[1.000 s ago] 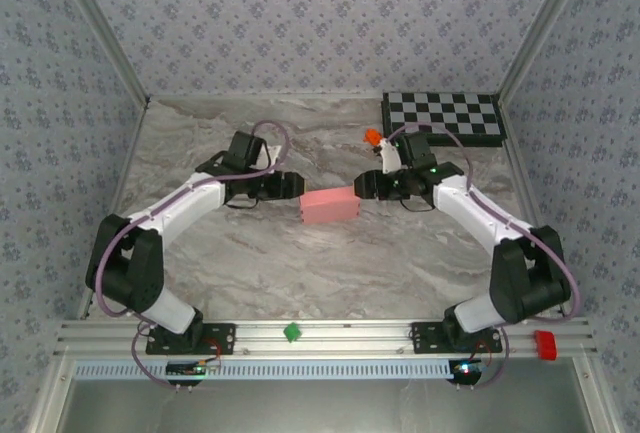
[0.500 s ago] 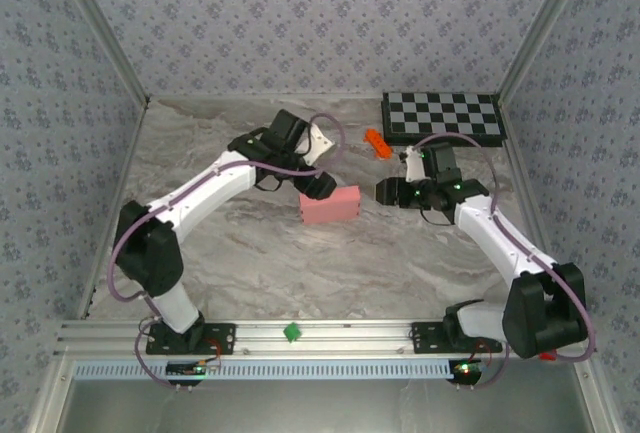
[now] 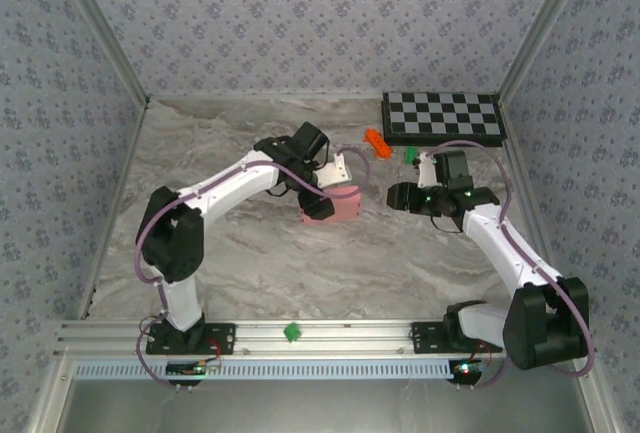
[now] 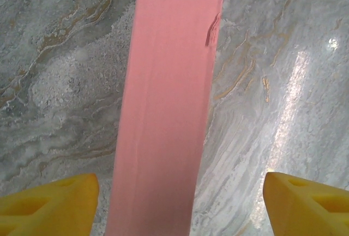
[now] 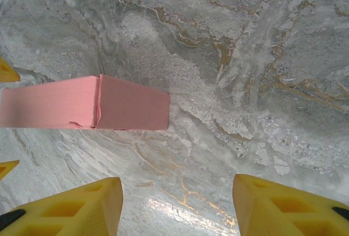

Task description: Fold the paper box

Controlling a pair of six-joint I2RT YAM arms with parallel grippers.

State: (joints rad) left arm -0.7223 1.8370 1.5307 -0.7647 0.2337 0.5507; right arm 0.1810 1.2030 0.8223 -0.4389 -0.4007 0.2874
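Note:
The paper box (image 3: 346, 204) is a closed salmon-pink rectangular box lying on the marble table near the middle. My left gripper (image 3: 327, 193) hangs over its left part, pointing down. In the left wrist view the paper box (image 4: 166, 105) runs lengthwise between the yellow fingertips (image 4: 50, 202), and the left gripper (image 4: 180, 206) stands open, wider than the box, touching nothing. My right gripper (image 3: 394, 196) is a short way to the right of the box, open and holding nothing. From the right wrist, the paper box (image 5: 87, 103) lies ahead of the right gripper (image 5: 177, 206), with a creased end flap showing.
A checkerboard (image 3: 443, 118) lies at the back right. A small orange block (image 3: 377, 141) and a small green piece (image 3: 411, 154) sit just in front of it. Another green piece (image 3: 292, 332) is on the front rail. Patterned walls close in the table.
My left arm swung right and forward, from beside the box's left end to above it. My right gripper drew back to the right, away from the box's right end. The box stayed put.

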